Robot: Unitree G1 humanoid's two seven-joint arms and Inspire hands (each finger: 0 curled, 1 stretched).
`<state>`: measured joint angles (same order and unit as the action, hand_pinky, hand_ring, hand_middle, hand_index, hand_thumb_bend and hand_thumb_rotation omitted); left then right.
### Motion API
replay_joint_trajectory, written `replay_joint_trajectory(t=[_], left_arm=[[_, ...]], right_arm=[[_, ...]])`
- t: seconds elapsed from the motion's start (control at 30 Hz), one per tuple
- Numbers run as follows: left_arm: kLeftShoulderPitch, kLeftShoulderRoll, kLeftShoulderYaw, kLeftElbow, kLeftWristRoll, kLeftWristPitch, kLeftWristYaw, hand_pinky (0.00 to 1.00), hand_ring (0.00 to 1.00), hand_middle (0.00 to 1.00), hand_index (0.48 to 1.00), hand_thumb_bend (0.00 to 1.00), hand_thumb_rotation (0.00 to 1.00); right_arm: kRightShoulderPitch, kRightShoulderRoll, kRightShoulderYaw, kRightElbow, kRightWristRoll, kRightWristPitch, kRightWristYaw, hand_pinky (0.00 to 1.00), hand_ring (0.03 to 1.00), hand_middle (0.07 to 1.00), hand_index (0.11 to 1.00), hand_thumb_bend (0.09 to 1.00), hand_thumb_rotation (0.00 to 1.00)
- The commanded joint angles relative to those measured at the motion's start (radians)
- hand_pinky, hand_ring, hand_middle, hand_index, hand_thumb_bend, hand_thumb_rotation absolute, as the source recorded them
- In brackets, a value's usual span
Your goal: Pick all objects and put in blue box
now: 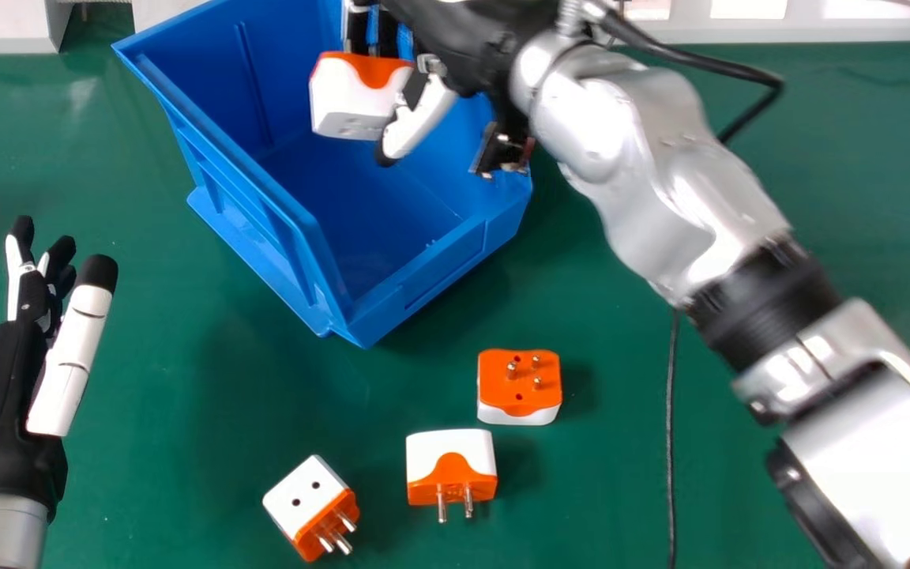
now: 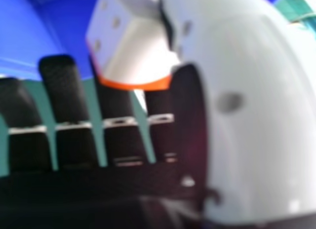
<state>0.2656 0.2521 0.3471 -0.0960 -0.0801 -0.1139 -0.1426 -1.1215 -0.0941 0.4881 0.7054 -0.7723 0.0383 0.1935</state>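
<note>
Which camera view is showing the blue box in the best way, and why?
The head view: it shows the blue box's rim, floor and outer sides, though the right hand with an adapter covers part of it. The right hand view shows a blurred part of its blue walls, beyond the fingers.

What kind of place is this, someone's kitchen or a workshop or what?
Probably a workshop or lab rather than a kitchen: a metal arm holds a plug adapter over an open blue box, with three more adapters lying on a plain green surface.
</note>
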Motion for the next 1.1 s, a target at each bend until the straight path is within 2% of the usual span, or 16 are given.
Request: replay_joint_trajectory(t=[0.0,0.07,0.13,0.23,0.4,0.6,0.8,0.9,1.07], left_arm=[[0.008,-0.005,0.0,-0.032,0.002,-0.018,0.011,0.94,0.99,0.99,0.976,0.68,0.89],[0.013,-0.012,-0.004,-0.041,0.002,-0.016,0.017,0.94,0.99,0.99,0.976,0.68,0.89],[0.017,-0.016,-0.01,-0.049,0.002,-0.015,0.023,0.93,0.99,0.99,0.975,0.68,0.88],[0.021,-0.02,-0.014,-0.059,0.002,-0.011,0.026,0.93,0.99,0.99,0.975,0.68,0.88],[0.029,-0.019,-0.012,-0.076,-0.003,-0.003,0.025,0.93,0.99,0.99,0.975,0.68,0.88],[0.045,-0.025,-0.016,-0.095,0.004,-0.003,0.031,0.94,0.99,0.99,0.977,0.68,0.88],[0.061,-0.036,-0.026,-0.128,0.012,0.012,0.041,0.94,0.99,0.99,0.975,0.69,0.88],[0.063,-0.04,-0.027,-0.129,0.012,0.014,0.044,0.94,0.99,0.99,0.975,0.69,0.88],[0.069,-0.052,-0.035,-0.152,0.012,0.024,0.049,0.94,0.99,0.98,0.974,0.68,0.88]], right_arm=[[-0.092,0.017,0.01,0.041,-0.011,-0.009,-0.043,0.26,0.342,0.461,0.479,0.501,0.03],[-0.135,0.038,0.028,0.114,-0.017,-0.015,-0.066,0.26,0.342,0.461,0.479,0.501,0.03],[-0.172,0.056,0.04,0.183,-0.02,-0.025,-0.09,0.33,0.426,0.486,0.474,0.504,0.02],[-0.209,0.079,0.052,0.263,-0.019,-0.04,-0.122,0.35,0.45,0.497,0.47,0.504,0.02],[-0.259,0.127,0.06,0.381,-0.006,-0.043,-0.166,0.36,0.451,0.498,0.47,0.507,0.01],[-0.293,0.165,0.057,0.474,0.01,-0.037,-0.188,0.3,0.372,0.458,0.482,0.509,0.0],[-0.304,0.179,0.079,0.524,0.0,-0.029,-0.199,0.21,0.267,0.425,0.484,0.513,0.0],[-0.3,0.184,0.092,0.536,-0.006,-0.026,-0.203,0.21,0.263,0.416,0.485,0.513,0.0],[-0.294,0.195,0.092,0.55,0.01,-0.019,-0.187,0.17,0.224,0.42,0.483,0.516,0.0]])
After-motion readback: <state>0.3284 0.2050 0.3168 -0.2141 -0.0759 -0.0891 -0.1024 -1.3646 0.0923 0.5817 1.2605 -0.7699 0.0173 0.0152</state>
